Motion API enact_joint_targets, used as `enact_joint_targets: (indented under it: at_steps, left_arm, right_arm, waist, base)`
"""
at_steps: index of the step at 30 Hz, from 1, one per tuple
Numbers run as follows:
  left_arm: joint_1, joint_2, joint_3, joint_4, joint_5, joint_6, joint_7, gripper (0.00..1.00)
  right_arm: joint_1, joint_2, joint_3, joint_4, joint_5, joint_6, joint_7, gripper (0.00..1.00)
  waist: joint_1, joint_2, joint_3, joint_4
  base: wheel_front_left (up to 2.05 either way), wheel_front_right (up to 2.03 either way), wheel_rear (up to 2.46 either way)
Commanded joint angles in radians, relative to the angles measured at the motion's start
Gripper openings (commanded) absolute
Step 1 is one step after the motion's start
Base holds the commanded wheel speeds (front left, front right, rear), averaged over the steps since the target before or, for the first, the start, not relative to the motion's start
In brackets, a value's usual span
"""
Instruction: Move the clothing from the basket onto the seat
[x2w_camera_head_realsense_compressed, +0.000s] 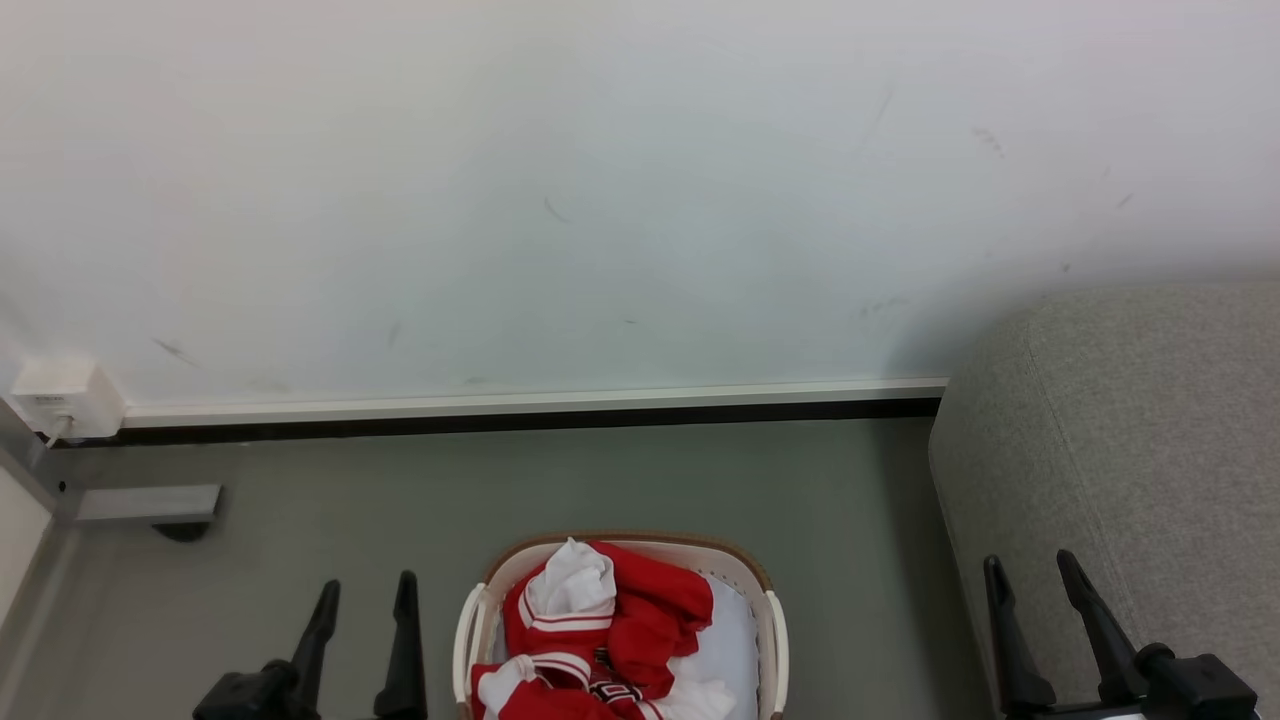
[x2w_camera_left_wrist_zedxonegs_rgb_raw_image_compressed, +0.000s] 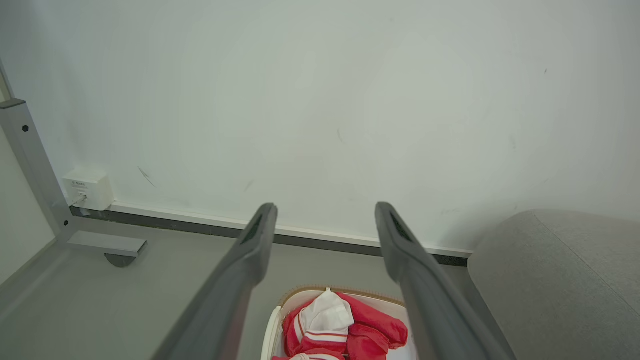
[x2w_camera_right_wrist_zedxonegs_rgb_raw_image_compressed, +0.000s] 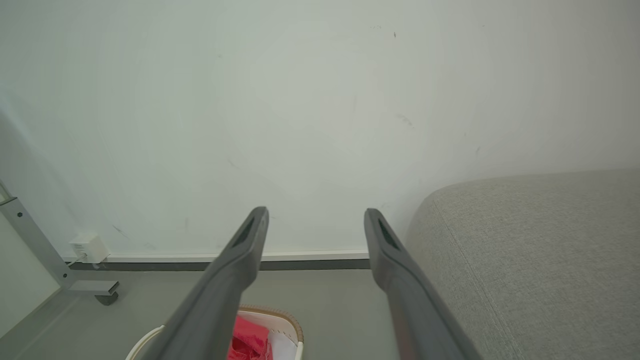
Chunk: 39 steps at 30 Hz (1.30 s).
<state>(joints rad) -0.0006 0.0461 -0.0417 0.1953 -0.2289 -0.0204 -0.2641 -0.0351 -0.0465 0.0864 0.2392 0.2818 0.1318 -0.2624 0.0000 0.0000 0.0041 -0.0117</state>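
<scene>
Red clothing with white striped trim and a white part lies heaped in the cream basket with its brown rim, on the floor at the bottom middle of the head view. The grey seat rises at the right. My left gripper stands open left of the basket, nothing between its fingers. My right gripper stands open in front of the seat's side, also empty. In the left wrist view the clothing and basket lie below my left gripper. The right wrist view shows my right gripper, the basket and the seat.
A white wall with a dark skirting strip runs behind the grey-green floor. A grey metal frame foot and a white wall socket box sit at the far left.
</scene>
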Motion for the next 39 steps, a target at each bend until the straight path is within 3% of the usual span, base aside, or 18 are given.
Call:
enact_joint_targets:
  at_steps: [1,17,21,32,39]
  left_arm:
    - [0.004,0.008,0.003,0.004,0.011,0.000,-0.001,1.00]
    - [-0.006,0.007,-0.005,0.021,-0.002,-0.007,-0.001,1.00]
    - [-0.029,0.007,-0.027,0.046,0.008,-0.031,-0.001,1.00]
    - [-0.204,0.048,-0.157,0.264,0.074,-0.101,0.005,1.00]
    - [-0.329,0.114,-0.271,0.412,0.092,-0.110,0.125,1.00]
  right_arm:
    - [0.006,-0.007,-0.005,0.003,0.002,-0.002,-0.004,1.00]
    - [-0.004,-0.007,-0.007,-0.002,0.015,-0.002,-0.004,1.00]
    - [-0.027,-0.006,-0.007,-0.012,0.012,-0.002,-0.004,1.00]
    - [-0.120,-0.006,0.020,-0.069,0.041,-0.002,-0.004,1.00]
    - [-0.188,-0.006,0.043,-0.121,0.084,-0.002,-0.004,1.00]
  waist:
    - [0.0000,0.0000,0.001,0.000]
    - [0.0000,0.0000,0.023,-0.009]
    - [0.0000,0.0000,0.064,-0.018]
    - [0.0000,0.0000,0.244,-0.079]
    - [0.0000,0.0000,0.356,-0.139]
  base:
    - [0.00,0.00,0.00]
    - [0.00,0.00,0.00]
    - [0.00,0.00,0.00]
    - [0.00,0.00,0.00]
    - [0.00,0.00,0.00]
